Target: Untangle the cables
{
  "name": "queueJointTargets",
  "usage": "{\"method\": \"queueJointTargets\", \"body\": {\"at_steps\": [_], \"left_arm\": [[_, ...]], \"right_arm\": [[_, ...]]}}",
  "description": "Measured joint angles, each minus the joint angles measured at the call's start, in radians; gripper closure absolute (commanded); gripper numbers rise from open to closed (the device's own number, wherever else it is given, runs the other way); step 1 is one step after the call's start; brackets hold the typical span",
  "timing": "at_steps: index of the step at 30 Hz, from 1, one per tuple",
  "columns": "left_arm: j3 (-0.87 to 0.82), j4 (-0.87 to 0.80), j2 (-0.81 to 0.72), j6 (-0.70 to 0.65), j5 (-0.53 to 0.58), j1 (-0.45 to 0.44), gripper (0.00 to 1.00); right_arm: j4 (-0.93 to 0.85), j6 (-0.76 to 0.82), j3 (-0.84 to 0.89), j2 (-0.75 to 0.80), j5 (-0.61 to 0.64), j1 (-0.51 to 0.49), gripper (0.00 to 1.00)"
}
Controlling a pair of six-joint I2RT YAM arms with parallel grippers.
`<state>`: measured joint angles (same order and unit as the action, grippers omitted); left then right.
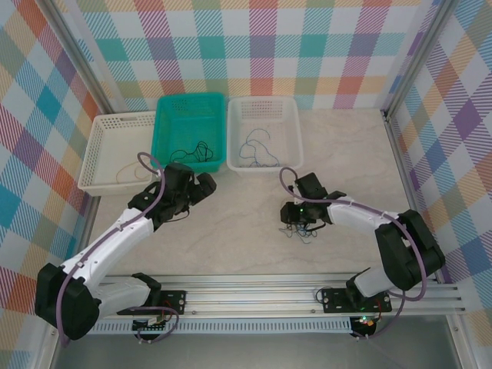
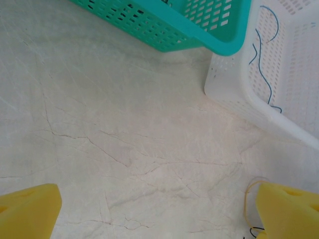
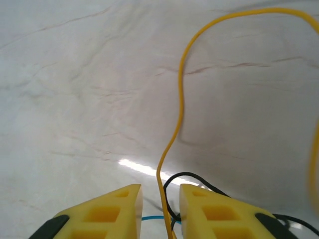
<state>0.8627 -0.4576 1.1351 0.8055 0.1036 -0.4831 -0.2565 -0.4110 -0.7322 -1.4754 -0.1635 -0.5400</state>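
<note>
Where yellow cable (image 3: 180,89) enters right hand (image 3: 160,191), lower end cut off

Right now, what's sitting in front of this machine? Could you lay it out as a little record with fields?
table: pale, marble-look
baskets: cream basket; teal basket with a black wire; white basket with a blue wire
left fingers: wide apart over bare table, near the teal basket
right fingers: narrowly apart, yellow wire running between them
tangle: yellow, black and blue strands under the right fingers
</note>
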Motion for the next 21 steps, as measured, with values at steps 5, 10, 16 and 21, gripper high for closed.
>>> {"method": "queueJointTargets", "body": {"at_steps": [5, 10, 16, 21], "left_arm": [[-0.008, 0.072, 0.021, -0.052, -0.071, 0.000, 0.00], [-0.011, 0.127, 0.058, -0.105, -0.142, 0.000, 0.00], [-0.038, 0.148, 0.070, -0.126, -0.189, -0.001, 0.00], [-0.041, 0.143, 0.070, -0.137, -0.193, -0.016, 0.00]], "right_arm": [[0.040, 0.055, -0.039, -0.047, -0.074, -0.079, 0.72], [0.062, 0.122, -0.115, -0.109, -0.133, -0.168, 0.63], [0.092, 0.166, -0.124, -0.099, -0.157, -0.224, 0.44], [0.121, 0.117, -0.043, 0.076, -0.025, -0.218, 0.25]]}}
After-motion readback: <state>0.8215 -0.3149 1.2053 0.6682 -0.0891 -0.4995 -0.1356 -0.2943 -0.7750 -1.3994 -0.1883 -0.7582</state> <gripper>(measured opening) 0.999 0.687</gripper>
